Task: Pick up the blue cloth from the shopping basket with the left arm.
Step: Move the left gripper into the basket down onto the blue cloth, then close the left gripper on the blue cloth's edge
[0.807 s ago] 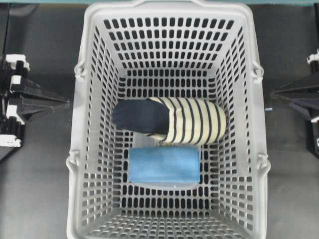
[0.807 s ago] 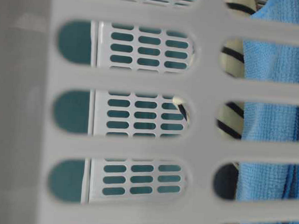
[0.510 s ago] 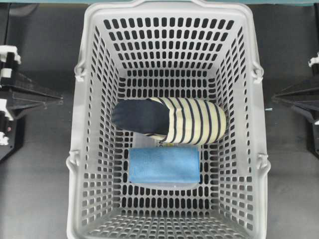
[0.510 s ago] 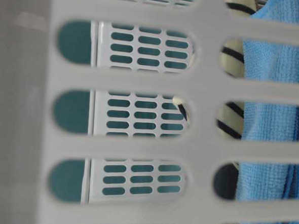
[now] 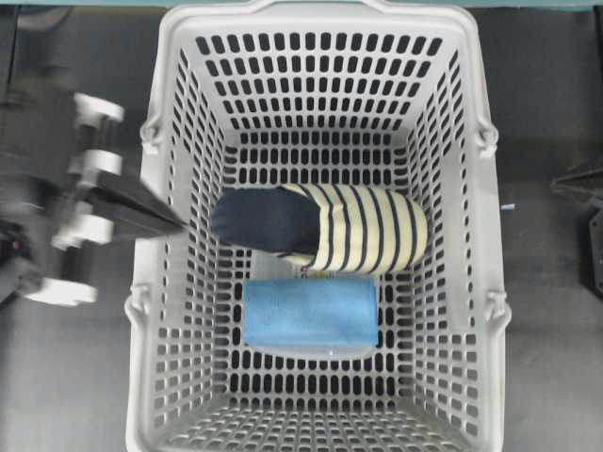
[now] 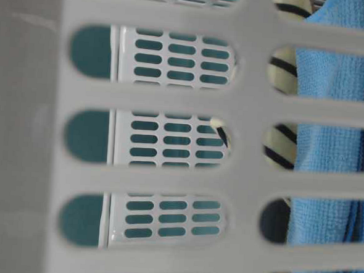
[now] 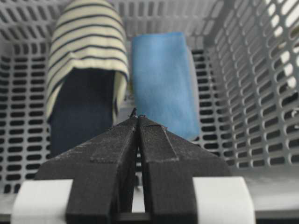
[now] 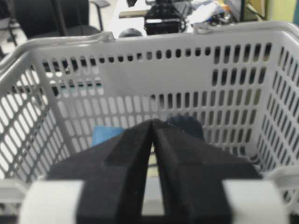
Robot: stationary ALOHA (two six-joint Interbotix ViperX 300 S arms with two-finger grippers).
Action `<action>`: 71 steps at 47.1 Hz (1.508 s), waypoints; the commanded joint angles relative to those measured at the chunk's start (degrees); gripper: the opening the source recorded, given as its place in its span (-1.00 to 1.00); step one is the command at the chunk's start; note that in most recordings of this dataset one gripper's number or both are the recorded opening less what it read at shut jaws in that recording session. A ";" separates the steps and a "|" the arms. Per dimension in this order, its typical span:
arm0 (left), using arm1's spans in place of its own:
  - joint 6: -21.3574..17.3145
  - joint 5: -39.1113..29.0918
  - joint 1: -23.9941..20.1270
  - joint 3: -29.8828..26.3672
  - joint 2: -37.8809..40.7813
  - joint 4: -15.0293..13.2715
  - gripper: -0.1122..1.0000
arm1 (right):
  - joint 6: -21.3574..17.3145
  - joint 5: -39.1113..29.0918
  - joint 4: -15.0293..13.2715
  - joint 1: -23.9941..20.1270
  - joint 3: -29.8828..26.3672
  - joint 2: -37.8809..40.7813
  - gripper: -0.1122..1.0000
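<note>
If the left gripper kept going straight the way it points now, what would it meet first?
Probably the slipper: the shut left gripper aims over the basket rim at its navy heel end, with the cloth just beside. Depth is unclear.

Blue cloth (image 5: pixel 309 314) folded flat on shopping basket (image 5: pixel 179 311) floor; left arm (image 5: pixel 89 202) over its rim.

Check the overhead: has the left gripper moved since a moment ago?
Yes. The left gripper has swung toward the shopping basket; its shut tip is now over the basket's left rim, short of the blue cloth.
</note>
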State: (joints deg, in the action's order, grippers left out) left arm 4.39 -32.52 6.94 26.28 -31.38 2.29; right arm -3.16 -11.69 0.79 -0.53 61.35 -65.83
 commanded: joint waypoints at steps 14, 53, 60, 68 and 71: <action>1.85 -11.69 0.53 -15.82 17.05 0.26 -0.79 | 0.18 0.62 -0.09 1.05 -1.14 1.05 0.59; 8.00 -17.75 3.96 -25.40 41.04 0.26 0.77 | 0.70 6.24 -0.18 1.14 1.85 1.58 0.55; 7.73 -17.14 3.96 -23.82 42.80 0.26 0.77 | 0.70 6.06 -0.18 1.49 2.29 1.49 0.55; 7.65 -12.92 3.96 -21.01 43.51 0.26 0.77 | 0.44 5.89 -0.18 1.49 3.08 1.58 0.55; 7.65 -11.16 3.96 -19.69 43.51 0.26 0.77 | 0.44 5.89 -0.18 1.41 3.08 1.49 0.55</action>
State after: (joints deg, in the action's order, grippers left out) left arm 12.04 -46.14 10.90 5.45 12.39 2.37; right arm -2.55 -6.06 0.70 0.79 64.86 -64.86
